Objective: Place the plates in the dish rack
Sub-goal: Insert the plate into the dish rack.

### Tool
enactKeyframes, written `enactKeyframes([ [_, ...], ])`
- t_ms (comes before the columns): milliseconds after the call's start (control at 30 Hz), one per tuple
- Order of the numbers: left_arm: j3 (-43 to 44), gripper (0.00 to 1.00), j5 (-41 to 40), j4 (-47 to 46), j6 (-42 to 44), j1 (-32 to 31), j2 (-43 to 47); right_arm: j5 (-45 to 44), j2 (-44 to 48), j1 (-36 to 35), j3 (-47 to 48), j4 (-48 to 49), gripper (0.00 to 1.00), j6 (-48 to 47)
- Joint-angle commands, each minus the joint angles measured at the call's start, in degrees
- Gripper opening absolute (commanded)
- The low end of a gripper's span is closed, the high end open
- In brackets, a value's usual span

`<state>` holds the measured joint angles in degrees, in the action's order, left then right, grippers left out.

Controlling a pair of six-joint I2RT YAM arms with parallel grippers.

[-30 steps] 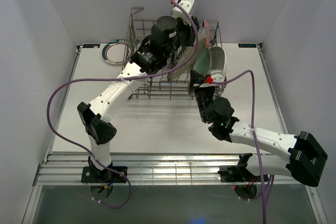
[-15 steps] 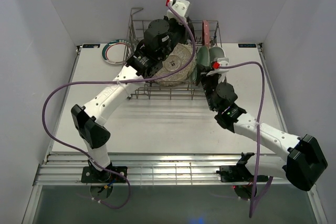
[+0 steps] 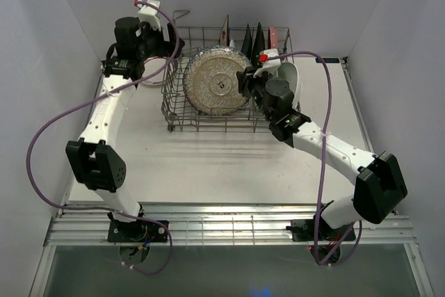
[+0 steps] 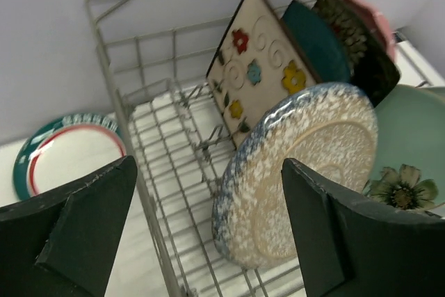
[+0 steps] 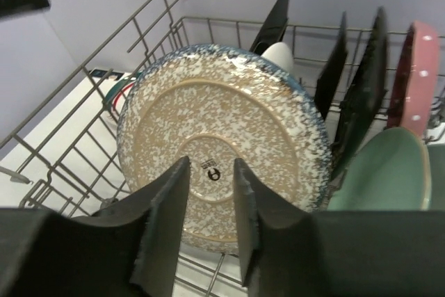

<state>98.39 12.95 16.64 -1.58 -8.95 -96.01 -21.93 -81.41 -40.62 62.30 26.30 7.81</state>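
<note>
Dish rack: holds the speckled grey round plate upright; I cannot see its foot. Cream flowered square plate behind it, half hidden. Green-and-red-rimmed plate lies outside the rack, partly covered. Left gripper gapes, empty. Right gripper is slightly parted, gripping nothing.

dish rack left bay open, speckled plate fills middle, upright plates crowd right

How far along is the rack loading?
Done: at least six plates stand in the rack, speckled plate included. In hand: nothing; left gripper is wide open, right gripper slightly open at the speckled plate. Left: a rimmed plate on the table outside the rack; a second beneath it can't be ruled out.
</note>
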Motion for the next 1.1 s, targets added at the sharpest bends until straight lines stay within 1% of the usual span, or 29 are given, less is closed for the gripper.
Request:
enactKeyframes([
  [0,10.2,0.95,18.9,3.4,-0.7,4.9,-7.1,3.7,-1.7,0.1,3.4,-0.7,0.39,1.3],
  [33,14.3,0.95,20.2,4.4,0.0,5.2,-8.7,4.3,-1.9,0.1,2.9,-0.1,0.43,1.5],
  [67,14.9,0.96,22.6,4.0,0.7,5.5,-10.2,4.4,-2.0,0.1,2.7,0.2,0.44,1.8],
  [100,15.0,0.98,24.6,3.6,3.4,6.1,-10.5,4.6,-2.0,0.0,2.6,0.6,0.46,1.8],
  [133,15.2,0.98,25.4,3.2,4.0,6.3,-10.8,4.9,-1.9,0.1,2.2,0.9,0.51,1.8],
  [200,17.4,0.98,29.7,4.3,6.1,7.0,-12.9,4.7,-1.8,0.0,1.5,1.0,0.55,1.4],
  [233,19.6,0.98,31.7,5.8,6.7,7.3,-13.8,4.4,-1.6,0.1,1.2,1.1,0.61,1.2],
  [300,21.5,0.98,34.6,6.5,7.1,7.4,-16.1,4.4,-1.4,0.1,1.1,1.1,0.66,0.3],
  [333,22.3,0.98,36.1,7.1,8.6,7.5,-16.9,4.8,-1.2,0.1,1.0,0.9,0.71,0.1],
  [367,23.4,0.98,36.6,7.3,8.7,7.5,-17.5,4.7,-0.7,0.1,1.0,0.8,0.74,-0.1],
  [400,23.9,0.98,38.9,7.5,9.0,7.5,-18.5,4.8,-0.3,0.1,0.6,0.7,0.77,0.1],
  [433,24.7,0.98,40.2,8.0,10.0,7.5,-19.1,4.9,0.4,0.1,0.4,0.6,0.82,0.1],
  [500,27.0,0.98,43.0,9.9,11.3,7.5,-20.4,5.0,1.2,0.1,-0.4,0.4,0.85,0.1],
  [533,28.1,0.98,45.0,10.8,12.1,7.4,-21.7,4.9,1.6,0.0,-0.7,0.6,0.89,0.1],
  [633,33.3,0.98,46.7,14.5,15.3,7.3,-24.4,6.2,2.7,0.1,-1.0,0.5,0.96,-0.8],
  [700,37.0,0.98,47.9,18.4,18.2,6.8,-27.6,7.2,3.0,0.1,-0.9,0.3,0.9,-1.0],
  [900,35.6,0.97,44.0,20.3,24.1,3.9,-29.1,10.1,4.0,0.1,-0.6,0.1,0.9,-0.9],
  [1000,35.3,0.97,42.4,20.6,25.0,2.6,-30.1,10.8,4.5,0.1,-0.8,0.1,0.9,-0.7],
  [1033,35.3,0.93,42.4,20.7,25.6,2.5,-30.3,10.9,4.7,0.1,-0.8,0.2,0.9,-0.7],
  [1067,35.2,0.92,42.5,20.9,25.7,2.5,-30.6,11.2,4.9,0.1,-0.7,0.2,0.9,-0.7],
])
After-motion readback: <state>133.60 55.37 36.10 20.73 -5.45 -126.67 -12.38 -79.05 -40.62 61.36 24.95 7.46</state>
